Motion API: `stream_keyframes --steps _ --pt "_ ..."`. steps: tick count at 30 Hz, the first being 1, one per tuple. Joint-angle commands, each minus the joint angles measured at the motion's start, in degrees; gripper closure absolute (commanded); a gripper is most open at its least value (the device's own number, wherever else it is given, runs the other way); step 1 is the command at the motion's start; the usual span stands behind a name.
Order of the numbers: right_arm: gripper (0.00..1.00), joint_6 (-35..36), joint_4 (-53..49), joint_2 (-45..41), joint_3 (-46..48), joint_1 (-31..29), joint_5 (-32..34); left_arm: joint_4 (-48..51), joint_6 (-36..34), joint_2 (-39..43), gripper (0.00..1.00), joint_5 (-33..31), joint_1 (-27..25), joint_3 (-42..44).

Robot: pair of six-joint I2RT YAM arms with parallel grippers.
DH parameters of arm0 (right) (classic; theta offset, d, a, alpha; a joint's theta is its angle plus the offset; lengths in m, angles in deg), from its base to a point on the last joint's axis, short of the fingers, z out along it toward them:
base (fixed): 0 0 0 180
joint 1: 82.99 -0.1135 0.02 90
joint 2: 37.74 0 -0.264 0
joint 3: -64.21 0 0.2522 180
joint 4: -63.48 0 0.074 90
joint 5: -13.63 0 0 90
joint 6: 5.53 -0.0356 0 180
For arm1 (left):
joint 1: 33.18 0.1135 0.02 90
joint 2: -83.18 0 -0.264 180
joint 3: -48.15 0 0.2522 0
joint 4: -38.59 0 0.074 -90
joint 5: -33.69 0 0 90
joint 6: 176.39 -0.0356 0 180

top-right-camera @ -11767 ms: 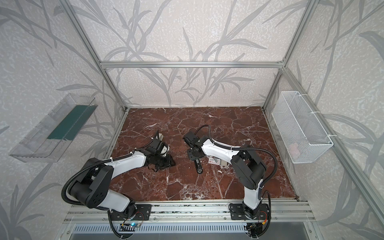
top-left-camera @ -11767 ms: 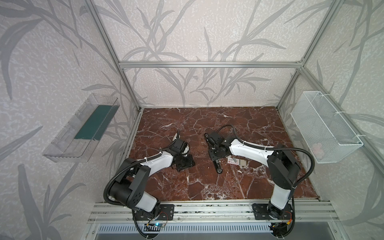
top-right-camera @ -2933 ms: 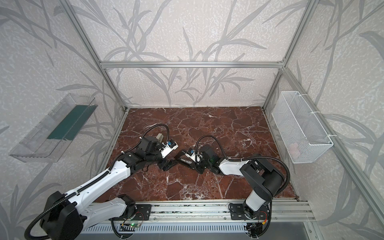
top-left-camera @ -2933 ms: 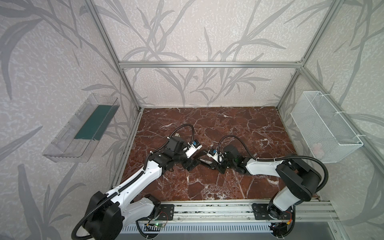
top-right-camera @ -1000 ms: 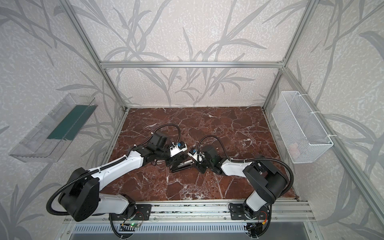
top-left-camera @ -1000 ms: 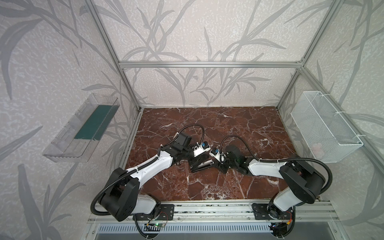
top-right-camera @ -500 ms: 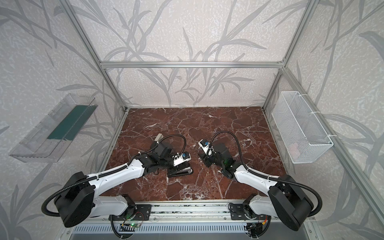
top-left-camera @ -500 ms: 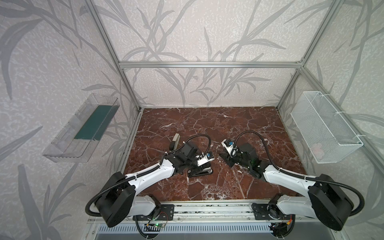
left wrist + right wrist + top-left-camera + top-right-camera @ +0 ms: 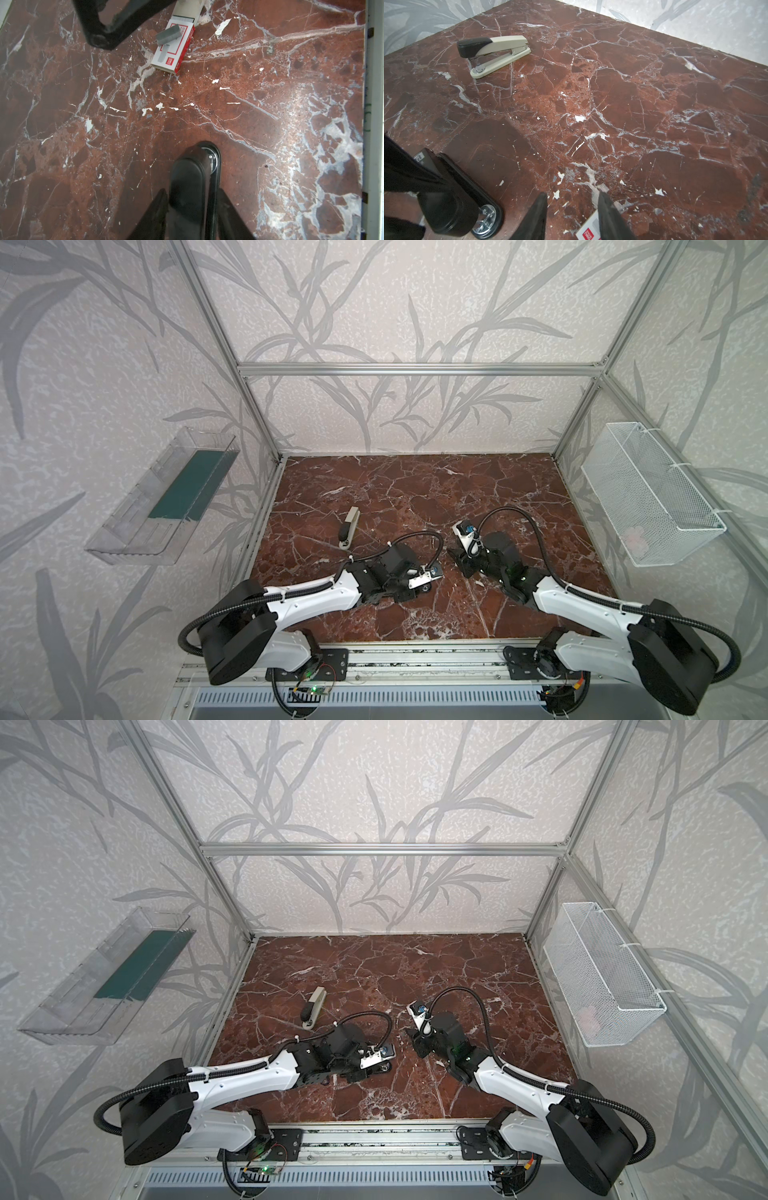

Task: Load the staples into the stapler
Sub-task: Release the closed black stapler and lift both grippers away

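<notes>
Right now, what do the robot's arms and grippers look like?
The left arm and right arm match: white shells between black joints, a black ribbed cable looping to each wrist. The left gripper and right gripper have black wedge-shaped jaws.

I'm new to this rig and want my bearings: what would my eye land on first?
First, the red-brown marble table. The black stapler lies between the fingers of the left gripper; nearby sits a white-and-red staple box with a grey staple strip on top. A beige stapler rests alone farther back on the left.
</notes>
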Motion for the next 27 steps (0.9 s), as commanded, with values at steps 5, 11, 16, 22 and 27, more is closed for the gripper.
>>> stream_keyframes --steps 5,11,16,22,27 --pt "0.58 -1.00 -1.30 -2.20 0.69 0.30 1.03 2.93 0.03 -4.21 0.44 2.24 -0.77 -3.37" --pt "0.58 -1.30 -1.56 -3.88 1.61 0.30 1.21 5.28 0.95 -9.32 0.52 -1.13 -0.67 -6.77" --pt "0.58 -1.96 -2.77 -5.60 2.08 0.29 2.23 3.60 -0.35 -13.54 0.80 -6.92 -0.09 -9.80" --pt "0.58 -4.03 -6.10 -7.64 2.88 0.36 5.19 2.56 -0.96 -20.42 0.83 -5.77 6.74 -16.31" --pt "0.58 -5.60 -8.80 -9.70 2.88 0.47 6.14 3.37 -1.67 -27.69 0.81 -5.82 12.32 -24.76"
